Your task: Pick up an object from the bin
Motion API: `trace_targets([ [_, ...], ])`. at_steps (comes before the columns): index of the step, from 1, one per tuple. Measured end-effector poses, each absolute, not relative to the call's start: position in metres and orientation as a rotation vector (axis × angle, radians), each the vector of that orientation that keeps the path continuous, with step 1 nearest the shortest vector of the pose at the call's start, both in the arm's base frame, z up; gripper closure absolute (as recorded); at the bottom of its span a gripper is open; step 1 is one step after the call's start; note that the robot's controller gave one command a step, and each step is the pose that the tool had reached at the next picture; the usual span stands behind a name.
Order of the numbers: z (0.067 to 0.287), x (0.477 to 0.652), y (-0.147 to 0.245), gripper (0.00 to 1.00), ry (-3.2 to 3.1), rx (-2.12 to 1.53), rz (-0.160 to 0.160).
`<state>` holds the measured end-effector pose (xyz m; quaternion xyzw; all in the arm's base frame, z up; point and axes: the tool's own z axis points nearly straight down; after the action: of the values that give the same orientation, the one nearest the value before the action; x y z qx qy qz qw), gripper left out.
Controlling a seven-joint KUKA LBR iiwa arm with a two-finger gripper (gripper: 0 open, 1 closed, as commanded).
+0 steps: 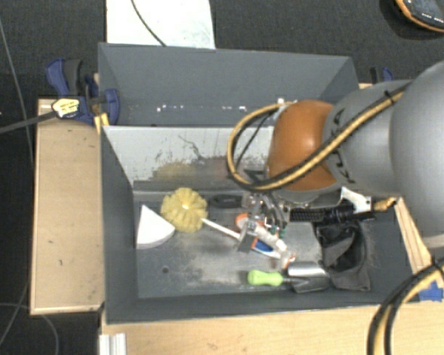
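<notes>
My gripper hangs low in the middle of the bin, under the orange cover on the wrist. Just below it lies a small white tube with orange and blue markings. The white handle of a yellow round-headed brush runs from the left and ends under the gripper. Whether the gripper touches the tube or the handle is hidden by the metal parts. A green-handled tool with a silver end lies toward the front wall, a little right of the gripper.
A white wedge-shaped piece rests near the left wall beside the brush head. A black pouch-like thing lies at the right side under the arm. A small dark item sits by the back wall.
</notes>
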<state>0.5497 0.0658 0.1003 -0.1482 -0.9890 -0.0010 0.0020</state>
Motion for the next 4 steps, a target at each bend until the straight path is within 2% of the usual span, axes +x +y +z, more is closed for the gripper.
trace_targets([
  [1, 0.0704, 0.5474, 0.0582, 0.0, -3.043, -0.804, -0.007],
  [2, 0.0703, 0.5472, 0.0575, 1.0, -3.052, -0.76, -0.004],
  [4, 0.0726, 0.5464, 0.0573, 1.0, -3.051, -0.749, -0.003],
])
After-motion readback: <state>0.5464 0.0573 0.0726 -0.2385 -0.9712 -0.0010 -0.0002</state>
